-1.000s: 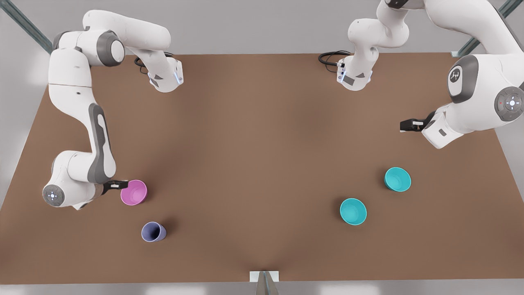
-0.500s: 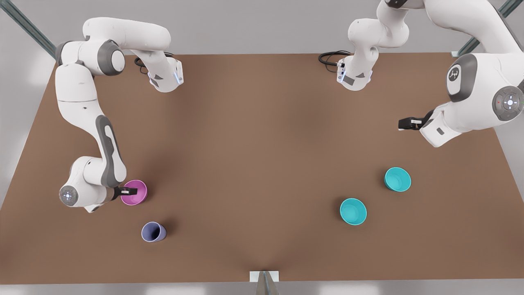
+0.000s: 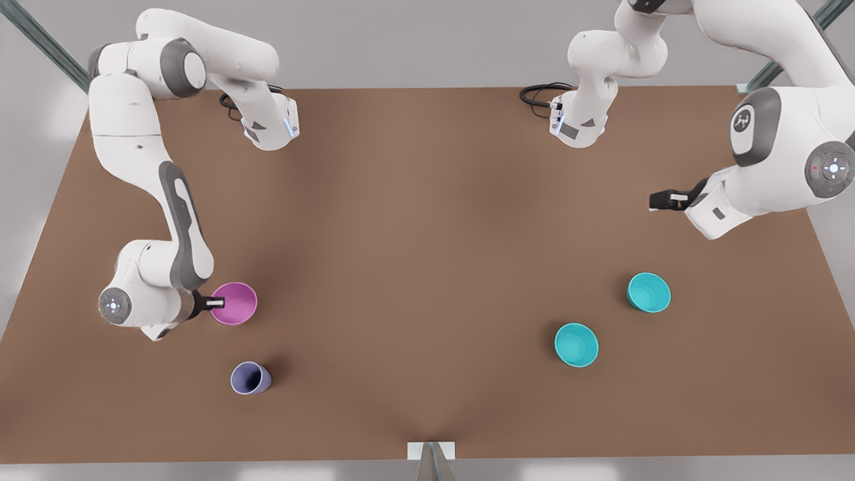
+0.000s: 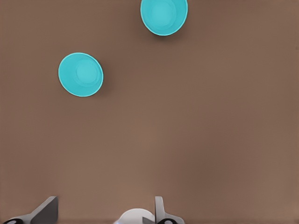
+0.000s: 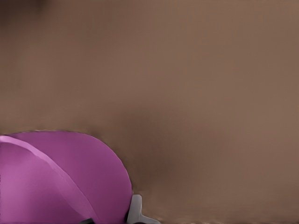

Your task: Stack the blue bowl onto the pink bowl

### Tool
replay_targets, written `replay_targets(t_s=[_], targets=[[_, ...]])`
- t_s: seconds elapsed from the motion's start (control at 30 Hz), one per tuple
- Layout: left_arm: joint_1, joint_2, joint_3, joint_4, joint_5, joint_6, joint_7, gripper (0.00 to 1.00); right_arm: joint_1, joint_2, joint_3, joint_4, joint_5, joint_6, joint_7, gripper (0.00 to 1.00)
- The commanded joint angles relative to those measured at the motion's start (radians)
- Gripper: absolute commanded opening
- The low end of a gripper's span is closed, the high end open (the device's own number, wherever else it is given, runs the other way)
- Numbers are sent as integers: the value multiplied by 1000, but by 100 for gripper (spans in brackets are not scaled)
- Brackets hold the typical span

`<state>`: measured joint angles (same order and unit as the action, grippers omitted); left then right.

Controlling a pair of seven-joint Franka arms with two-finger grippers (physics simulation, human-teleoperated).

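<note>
- Pink bowl (image 3: 234, 303) sits at the left of the front view, below mid-height, upright just off the brown table (image 3: 414, 254); its open mouth faces up.
- The right gripper (image 3: 215, 303), on the arm at the front view's left, reaches in over the bowl's left rim. Its dark fingers are drawn close together with the rim wall between them, so it is pinching the pink bowl at that edge.
- In the right wrist view the pink bowl (image 5: 60, 179) lies at the lower left of the frame, with one pale fingertip (image 5: 136, 211) pressed right against its outer wall at the bottom edge.
- Blue bowl (image 3: 576, 345) stands in the lower right part of the front view, upright and untouched. A second teal bowl (image 3: 648, 292) of the same look stands near it, up and to the right; the two are apart.
- The left gripper (image 3: 661, 201), on the arm at the front view's right, hangs in the upper right of that frame, well apart from both teal bowls, and this arm waits.
- In the left wrist view its fingers (image 4: 160, 210) stand spread wide at the bottom edge with nothing between them; the second teal bowl shows at upper left and the blue bowl at the top edge.
- A lavender cup (image 3: 250, 378) stands below the pink bowl in the front view, near it but not touching.
</note>
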<state>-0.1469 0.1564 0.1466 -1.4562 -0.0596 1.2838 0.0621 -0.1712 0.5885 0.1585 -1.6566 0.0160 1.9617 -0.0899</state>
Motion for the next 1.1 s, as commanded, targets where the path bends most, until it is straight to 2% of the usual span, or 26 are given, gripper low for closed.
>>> replay_targets(t_s=[0.0, 0.07, 0.13, 0.17, 0.2, 0.27, 0.37, 0.5, 0.6, 0.63, 0.67, 0.73, 0.8, 0.87, 0.9, 0.97, 1.0, 1.03, 1.07], targets=[[1, 2, 1, 0, -3, -1, 1, 100, 61, -75, 33, -83, 56, -23, 202, 21], [23, 6, 4, 0, -3, -1, 1, 100, 202, -121, 32, -143, 114, 43, 382, 21], [50, 8, 4, 0, -28, 3, 5, 100, 383, -107, 33, -129, 275, 115, 662, 21], [46, 8, 1, 0, -23, 5, 2, 100, 469, -43, 33, -54, 358, 154, 777, 21], [47, 8, 2, 0, -25, 5, 1, 100, 545, 57, 33, 101, 387, 161, 903, 21], [43, 8, -1, -1, -25, 3, -1, 100, 628, 215, 33, 337, 384, 161, 1041, 21], [41, 8, -2, -1, -25, 5, 1, 100, 684, 369, 32, 523, 384, 200, 1196, 21], [52, 45, 1, 0, -22, 65, 1, 100, 708, 448, 30, 543, 377, 272, 1208, 21], [139, 127, 2, -1, -37, 117, 1, 100, 717, 471, 29, 544, 374, 312, 1204, 21], [164, 184, 22, -1, -46, 181, 5, 100, 717, 475, 27, 544, 374, 313, 1204, 38], [224, 271, 36, -1, -115, 265, 67, 100, 719, 475, 27, 544, 372, 313, 1204, 100], [247, 397, 37, -1, -160, 431, 277, 100, 720, 470, 29, 544, 374, 312, 1204, 100], [276, 442, 57, -1, -186, 512, 412, 100, 713, 427, 30, 543, 377, 269, 1202, 100], [280, 474, 57, -6, -226, 577, 426, 100, 648, 317, 29, 538, 372, 7, 1133, 100], [279, 499, 57, -9, -227, 604, 426, 100, 572, 255, 26, 538, 328, -200, 1014, 100], [282, 538, 59, -26, -270, 620, 426, 100, 400, 243, 26, 529, 86, -400, 621, 100], [280, 542, 57, -41, -273, 620, 426, 100, 299, 185, 30, 546, -16, -535, 399, 100], [277, 542, 57, -64, -273, 620, 426, 100, 228, 58, 27, 569, -157, -612, 132, 100], [277, 542, 57, -79, -273, 620, 426, 100, 202, -19, 32, 575, -272, -612, 0, 100]])
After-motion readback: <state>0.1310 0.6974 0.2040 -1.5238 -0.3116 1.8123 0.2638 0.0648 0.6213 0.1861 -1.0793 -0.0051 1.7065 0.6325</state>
